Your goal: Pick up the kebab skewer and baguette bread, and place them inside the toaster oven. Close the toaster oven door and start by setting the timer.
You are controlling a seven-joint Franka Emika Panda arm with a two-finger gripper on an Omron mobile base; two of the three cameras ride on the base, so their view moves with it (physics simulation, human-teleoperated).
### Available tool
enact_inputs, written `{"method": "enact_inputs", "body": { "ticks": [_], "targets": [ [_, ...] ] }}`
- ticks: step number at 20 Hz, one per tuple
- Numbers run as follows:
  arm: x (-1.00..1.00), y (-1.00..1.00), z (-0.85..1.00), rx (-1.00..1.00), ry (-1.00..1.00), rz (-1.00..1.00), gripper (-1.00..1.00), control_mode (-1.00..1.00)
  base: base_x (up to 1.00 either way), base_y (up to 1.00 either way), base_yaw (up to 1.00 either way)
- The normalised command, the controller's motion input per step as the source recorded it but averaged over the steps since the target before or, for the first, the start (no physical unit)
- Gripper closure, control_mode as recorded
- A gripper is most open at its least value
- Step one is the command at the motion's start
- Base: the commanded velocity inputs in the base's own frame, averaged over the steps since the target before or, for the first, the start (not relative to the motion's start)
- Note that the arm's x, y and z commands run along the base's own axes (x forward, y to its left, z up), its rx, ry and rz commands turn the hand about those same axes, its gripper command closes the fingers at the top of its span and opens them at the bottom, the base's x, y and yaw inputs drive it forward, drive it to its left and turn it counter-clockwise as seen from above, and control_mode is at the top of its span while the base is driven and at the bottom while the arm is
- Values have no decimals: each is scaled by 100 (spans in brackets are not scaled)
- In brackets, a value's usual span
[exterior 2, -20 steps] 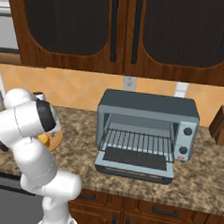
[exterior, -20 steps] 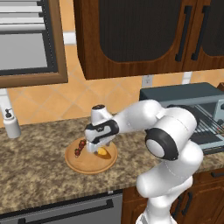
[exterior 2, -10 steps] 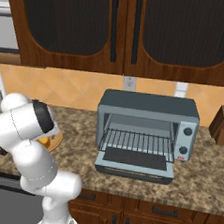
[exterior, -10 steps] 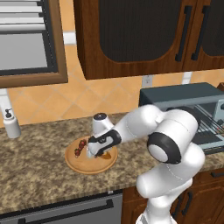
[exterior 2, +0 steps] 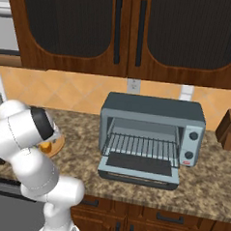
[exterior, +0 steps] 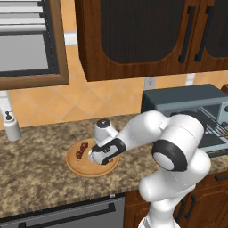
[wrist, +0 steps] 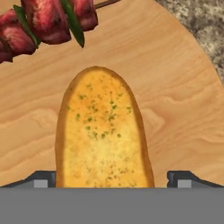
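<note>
The baguette bread (wrist: 103, 135), a golden-yellow loaf, lies on a round wooden plate (wrist: 175, 87) and runs straight up the hand view. My gripper (wrist: 111, 180) is open and low over it, with one fingertip on each side of the loaf's near end. The kebab skewer (wrist: 43, 22), red meat chunks with green strips, lies beyond the loaf on the same plate. From the left base view the gripper (exterior: 95, 156) is down on the plate (exterior: 73, 165), next to the kebab skewer (exterior: 81, 150). The toaster oven (exterior 2: 154, 115) stands to the right, its door (exterior 2: 141, 166) folded down open, its wire rack bare.
A white soap dispenser (exterior: 11, 127) stands at the far left of the granite counter. A knife block (exterior 2: 229, 129) sits right of the oven. Dark wood cabinets hang overhead. My own arm arches over the counter between plate and oven.
The hand has come down from above the plate until it sits low over the loaf. The plate, skewer and oven have not moved.
</note>
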Motion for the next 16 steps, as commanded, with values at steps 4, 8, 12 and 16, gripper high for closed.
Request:
{"method": "enact_inputs", "body": {
  "ticks": [4, 8, 12, 16],
  "targets": [
    [-3, 0, -20, 0, -2, 0, 100, -100, 0, 0, 0],
    [0, 0, -21, 0, 0, 0, 100, -100, 0, 0, 0],
    [0, 0, -6, 0, 0, 0, 100, -100, 0, 0, 0],
    [0, 0, 24, 0, 0, 0, 100, -100, 0, 0, 0]
  ]
}}
